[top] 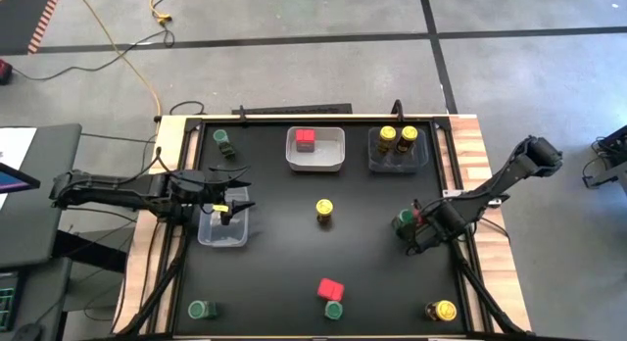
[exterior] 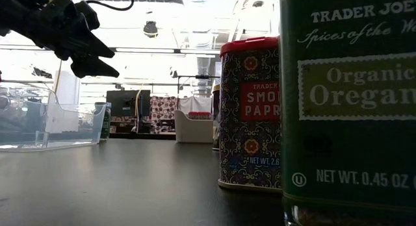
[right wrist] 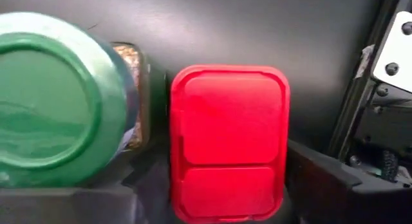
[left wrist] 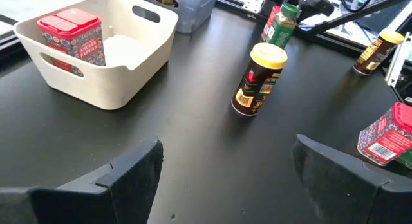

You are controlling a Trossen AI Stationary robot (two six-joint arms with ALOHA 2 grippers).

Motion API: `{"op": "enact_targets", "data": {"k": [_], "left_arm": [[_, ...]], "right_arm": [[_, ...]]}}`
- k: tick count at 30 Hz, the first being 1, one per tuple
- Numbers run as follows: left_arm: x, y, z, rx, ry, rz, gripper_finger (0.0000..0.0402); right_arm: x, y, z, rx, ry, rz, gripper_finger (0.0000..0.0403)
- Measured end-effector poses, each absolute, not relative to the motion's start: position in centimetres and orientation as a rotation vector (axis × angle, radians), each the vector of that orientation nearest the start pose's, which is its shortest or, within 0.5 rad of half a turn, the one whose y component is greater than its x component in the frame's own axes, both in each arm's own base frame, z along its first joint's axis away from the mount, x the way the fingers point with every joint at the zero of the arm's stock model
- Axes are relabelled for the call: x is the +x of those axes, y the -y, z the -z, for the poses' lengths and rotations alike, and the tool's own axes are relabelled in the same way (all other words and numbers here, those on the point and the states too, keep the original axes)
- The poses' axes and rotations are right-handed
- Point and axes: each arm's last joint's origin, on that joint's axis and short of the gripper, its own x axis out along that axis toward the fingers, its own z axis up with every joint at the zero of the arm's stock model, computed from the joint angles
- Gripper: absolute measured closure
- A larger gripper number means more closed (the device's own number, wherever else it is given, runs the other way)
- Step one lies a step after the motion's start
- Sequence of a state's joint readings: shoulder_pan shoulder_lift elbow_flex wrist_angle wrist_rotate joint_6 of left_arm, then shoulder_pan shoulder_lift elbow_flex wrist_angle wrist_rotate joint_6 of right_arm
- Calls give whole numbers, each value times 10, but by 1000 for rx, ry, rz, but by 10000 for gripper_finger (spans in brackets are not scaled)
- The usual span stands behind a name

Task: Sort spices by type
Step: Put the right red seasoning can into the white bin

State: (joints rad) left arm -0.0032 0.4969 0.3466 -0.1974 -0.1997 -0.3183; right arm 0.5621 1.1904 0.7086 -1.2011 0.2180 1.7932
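Black matte bench [top: 294, 253], item list for your sort. White plastic bin [top: 315, 161] at the far edge: one red square-topped box [top: 306, 138]. Clear tray [top: 399, 157] beside it: two yellow-lidded round jars [top: 398, 137]. Loose stock: yellow-lidded jar [top: 324, 211] mid-bench, red box [top: 331, 290] touching a green-lidded jar [top: 334, 309] at the near edge, more jars in the corners.

Right gripper [right wrist: 225, 205]: jaws straddle a red-lidded box [right wrist: 228, 150], closing; I cannot tell if they grip yet. A green-lidded round jar [right wrist: 55, 102] stands just beside it.

Left gripper [left wrist: 225, 169]: jaws wide apart, empty, over a clear tray [top: 223, 230].

Risk: your closing jaws may nudge or tip the neighbouring green jar. Lift straight up; the rail lies close on that side, and open room lies toward mid-bench.
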Motion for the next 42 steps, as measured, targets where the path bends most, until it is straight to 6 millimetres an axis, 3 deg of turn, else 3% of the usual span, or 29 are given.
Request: {"op": "enact_targets", "data": {"k": [4,12,18,25,29,35,42], "left_arm": [[130,-5,-219,-279,-313,-248,72],[130,-5,-219,-306,-309,-252,72],[130,-5,-219,-306,-309,-252,72],[130,-5,-219,-306,-309,-252,72],[130,-5,-219,-321,-307,-254,72],[130,-5,-220,-325,-297,-253,72],[131,-7,-224,-294,-250,-301,72]], "right_arm": [[138,-80,-193,771,-1200,1022,164],[139,-89,-211,787,-1254,967,164],[132,-100,-242,815,-1284,996,164],[120,-110,-291,865,-1253,1026,164],[123,-112,-312,879,-1118,943,164],[139,-97,-331,744,-825,889,164],[179,-54,-344,541,-736,786,164]]}}
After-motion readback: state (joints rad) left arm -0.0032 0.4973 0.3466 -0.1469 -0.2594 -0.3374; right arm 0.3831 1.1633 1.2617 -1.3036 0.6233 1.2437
